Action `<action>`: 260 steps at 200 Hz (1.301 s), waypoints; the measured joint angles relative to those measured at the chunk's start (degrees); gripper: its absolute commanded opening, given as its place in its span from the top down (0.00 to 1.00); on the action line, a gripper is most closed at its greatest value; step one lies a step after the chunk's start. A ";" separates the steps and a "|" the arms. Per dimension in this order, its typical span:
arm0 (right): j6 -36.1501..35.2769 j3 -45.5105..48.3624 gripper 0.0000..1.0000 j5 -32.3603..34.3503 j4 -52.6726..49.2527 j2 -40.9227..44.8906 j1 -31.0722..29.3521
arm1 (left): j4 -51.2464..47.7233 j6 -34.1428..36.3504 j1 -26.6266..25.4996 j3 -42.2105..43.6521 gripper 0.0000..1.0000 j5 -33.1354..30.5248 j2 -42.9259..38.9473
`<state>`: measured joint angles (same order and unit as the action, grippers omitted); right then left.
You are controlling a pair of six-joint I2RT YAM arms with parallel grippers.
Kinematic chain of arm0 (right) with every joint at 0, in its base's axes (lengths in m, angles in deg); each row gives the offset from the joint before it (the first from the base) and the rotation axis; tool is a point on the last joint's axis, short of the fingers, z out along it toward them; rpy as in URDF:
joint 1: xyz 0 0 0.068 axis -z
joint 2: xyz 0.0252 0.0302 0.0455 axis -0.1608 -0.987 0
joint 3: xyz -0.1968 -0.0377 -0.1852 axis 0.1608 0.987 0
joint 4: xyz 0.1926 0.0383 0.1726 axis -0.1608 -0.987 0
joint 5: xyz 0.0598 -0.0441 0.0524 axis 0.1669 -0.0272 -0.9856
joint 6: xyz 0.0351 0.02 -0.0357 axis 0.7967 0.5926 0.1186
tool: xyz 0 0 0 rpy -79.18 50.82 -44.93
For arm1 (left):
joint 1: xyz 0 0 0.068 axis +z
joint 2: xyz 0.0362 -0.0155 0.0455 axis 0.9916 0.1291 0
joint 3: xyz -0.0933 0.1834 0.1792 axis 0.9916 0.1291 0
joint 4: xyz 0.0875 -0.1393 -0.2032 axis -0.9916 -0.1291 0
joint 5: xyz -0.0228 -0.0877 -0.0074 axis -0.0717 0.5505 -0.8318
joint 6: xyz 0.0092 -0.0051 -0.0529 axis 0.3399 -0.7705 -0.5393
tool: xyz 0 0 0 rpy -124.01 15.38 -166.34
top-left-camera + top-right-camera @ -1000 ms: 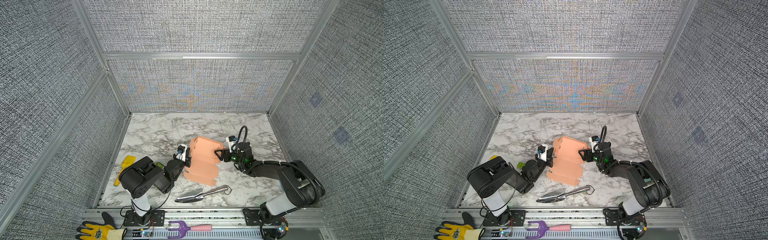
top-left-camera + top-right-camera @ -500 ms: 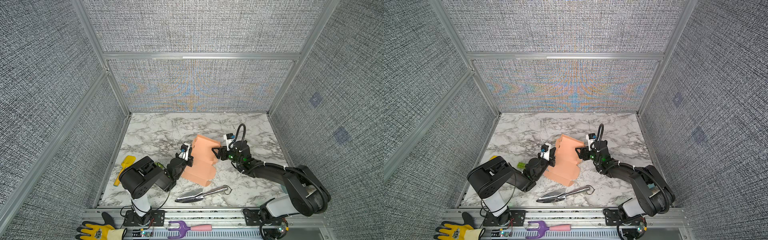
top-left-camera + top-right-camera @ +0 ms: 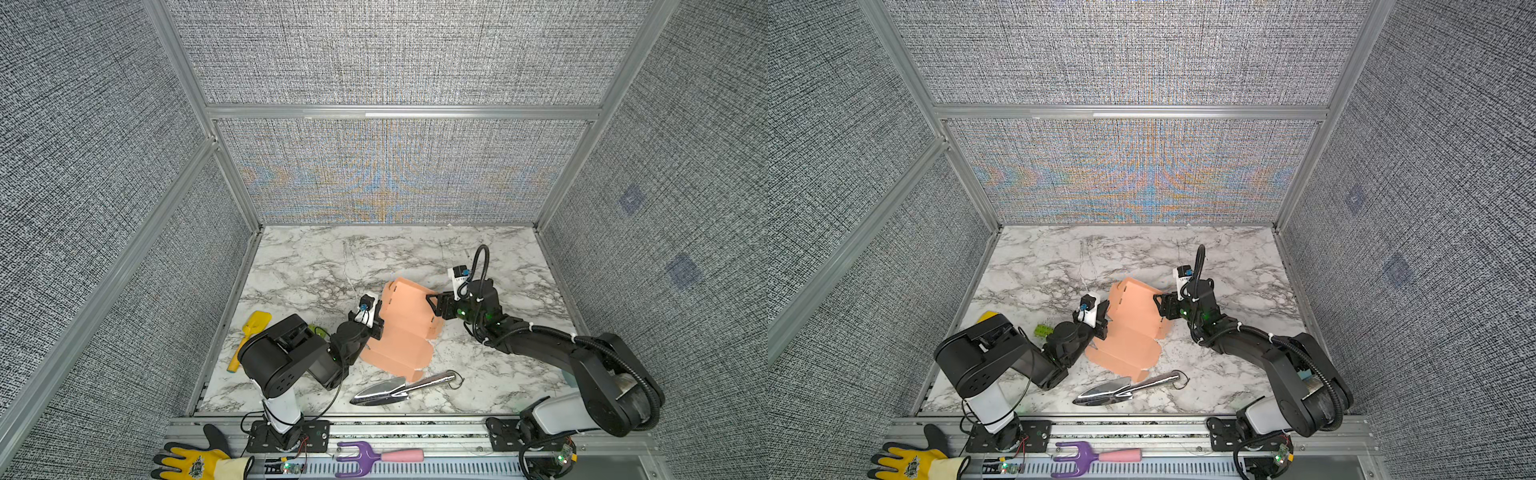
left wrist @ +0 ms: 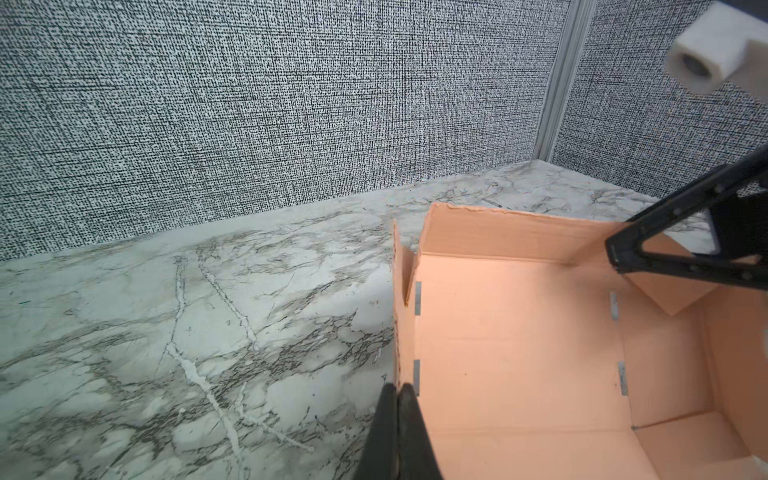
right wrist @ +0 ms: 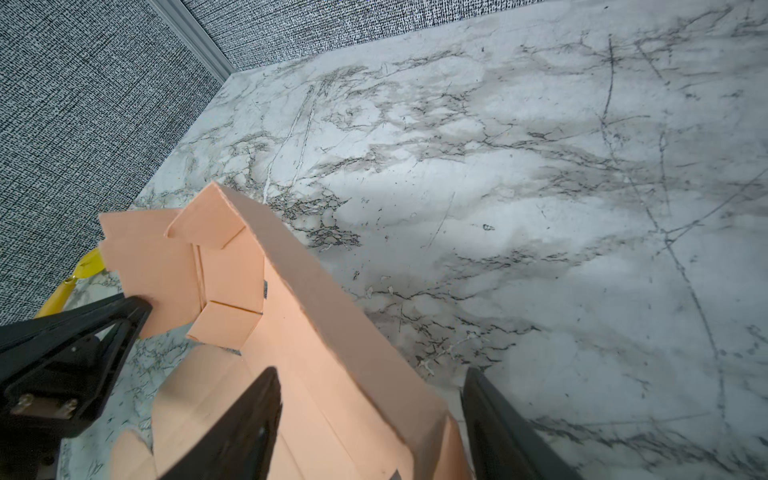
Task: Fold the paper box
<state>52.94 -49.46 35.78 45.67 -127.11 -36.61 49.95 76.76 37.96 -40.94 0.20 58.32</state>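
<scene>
The salmon-pink paper box [image 3: 409, 328] [image 3: 1133, 332] lies half-formed mid-table, its far and side walls raised. My left gripper [image 3: 376, 323] [image 3: 1104, 321] is at its left side. In the left wrist view the left gripper [image 4: 397, 387] is shut, with the upright left wall of the paper box [image 4: 519, 353] pinched between its fingers. My right gripper [image 3: 432, 305] [image 3: 1158, 305] is at the box's right side. In the right wrist view the right gripper [image 5: 370, 374] stands open astride the far wall of the paper box [image 5: 316, 316], one finger inside, one outside.
A metal trowel [image 3: 405, 388] lies just in front of the box. A yellow scoop [image 3: 251, 332] and a small green brick [image 3: 1043, 330] sit at the left by the left arm. A purple fork [image 3: 374, 457] and a yellow glove [image 3: 195, 463] lie on the front rail.
The right gripper has risen a little, still at the box's right side. The box's far part now stands steeper. The left gripper has kept its hold and shifted a little with the box.
</scene>
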 measured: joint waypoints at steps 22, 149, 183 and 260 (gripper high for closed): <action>-0.85 0.00 0.31 0.17 -0.07 0.61 -0.09 | 4.42 -0.02 0.04 2.03 1.00 0.02 1.31; -20.35 -20.11 0.32 8.28 -24.98 -2.73 -5.07 | 9.22 0.92 0.04 0.22 1.00 1.62 6.43; -26.12 -24.68 0.37 10.75 -30.82 -5.62 -6.73 | 9.25 1.40 0.04 -0.50 1.00 2.01 7.02; -31.56 -26.14 0.52 14.19 -35.43 -8.76 -9.53 | 9.25 1.99 0.04 -1.11 1.00 2.99 7.87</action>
<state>21.37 -75.61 49.97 10.24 -135.88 -46.14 59.20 78.75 38.00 -42.05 3.20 66.19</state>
